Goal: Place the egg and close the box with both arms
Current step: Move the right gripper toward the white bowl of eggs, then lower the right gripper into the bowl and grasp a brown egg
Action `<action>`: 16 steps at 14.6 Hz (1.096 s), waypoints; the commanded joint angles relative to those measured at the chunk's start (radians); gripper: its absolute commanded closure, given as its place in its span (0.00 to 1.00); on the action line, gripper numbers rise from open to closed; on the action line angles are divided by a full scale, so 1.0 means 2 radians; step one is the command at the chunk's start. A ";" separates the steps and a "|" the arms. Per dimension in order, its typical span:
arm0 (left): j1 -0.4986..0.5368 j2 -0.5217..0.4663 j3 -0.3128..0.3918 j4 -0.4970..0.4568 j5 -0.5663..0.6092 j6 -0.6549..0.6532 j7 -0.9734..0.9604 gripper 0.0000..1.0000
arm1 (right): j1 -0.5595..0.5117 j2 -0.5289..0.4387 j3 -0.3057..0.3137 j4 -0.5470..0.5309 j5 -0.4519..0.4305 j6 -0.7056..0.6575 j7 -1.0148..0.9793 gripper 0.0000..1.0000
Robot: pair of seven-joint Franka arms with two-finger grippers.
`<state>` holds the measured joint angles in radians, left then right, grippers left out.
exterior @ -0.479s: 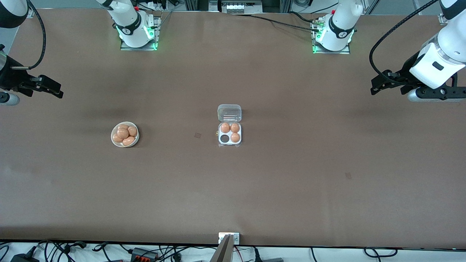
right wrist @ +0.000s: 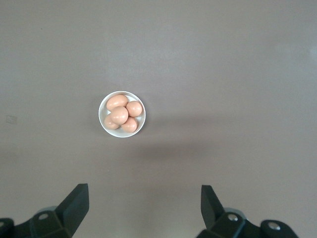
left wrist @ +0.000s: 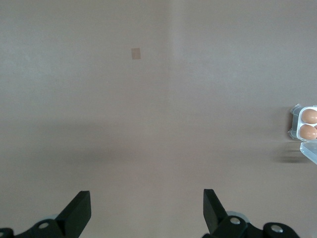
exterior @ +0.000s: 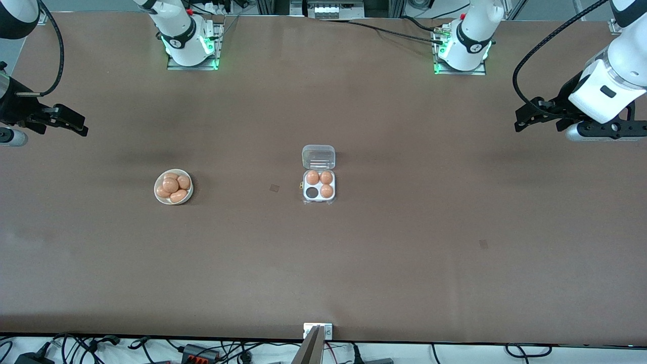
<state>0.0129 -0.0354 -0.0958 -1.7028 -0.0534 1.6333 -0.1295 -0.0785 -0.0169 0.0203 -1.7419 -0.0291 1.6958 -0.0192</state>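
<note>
Nothing has moved since the earlier frame. The square white box [exterior: 319, 185] sits mid-table, its clear lid [exterior: 318, 156] open, three smooth eggs in it and one cell bare. The round bowl [exterior: 173, 186] of eggs [exterior: 171, 185] lies toward the right arm's end. Left gripper [left wrist: 147, 214] and right gripper [right wrist: 144, 208] wait spread wide over bare brown table at its ends.

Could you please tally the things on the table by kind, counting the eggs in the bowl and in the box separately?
Eggs in the bowl: 5, one on top.
Eggs in the box: 3, one beside the empty cell.
Bowls: 1
Boxes: 1
Total: 10
</note>
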 commanded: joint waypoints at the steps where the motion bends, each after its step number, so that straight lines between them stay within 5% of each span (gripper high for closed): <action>1: 0.003 0.002 0.000 0.011 -0.005 -0.010 0.013 0.00 | -0.002 0.007 -0.001 -0.007 0.008 0.009 -0.012 0.00; 8: 0.002 0.003 -0.001 0.015 -0.005 -0.010 0.012 0.00 | 0.002 0.093 0.003 0.011 0.005 0.020 -0.013 0.00; 12: 0.002 0.004 0.000 0.015 -0.005 -0.011 0.010 0.00 | 0.044 0.192 0.011 0.053 0.002 0.033 -0.004 0.00; 16: 0.002 0.004 0.000 0.015 -0.005 -0.011 0.010 0.00 | 0.068 0.236 0.010 0.046 0.001 0.076 -0.003 0.00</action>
<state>0.0128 -0.0353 -0.0964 -1.6967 -0.0534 1.6333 -0.1291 0.0384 0.4175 0.0431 -1.6764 -0.0291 1.8475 -0.0229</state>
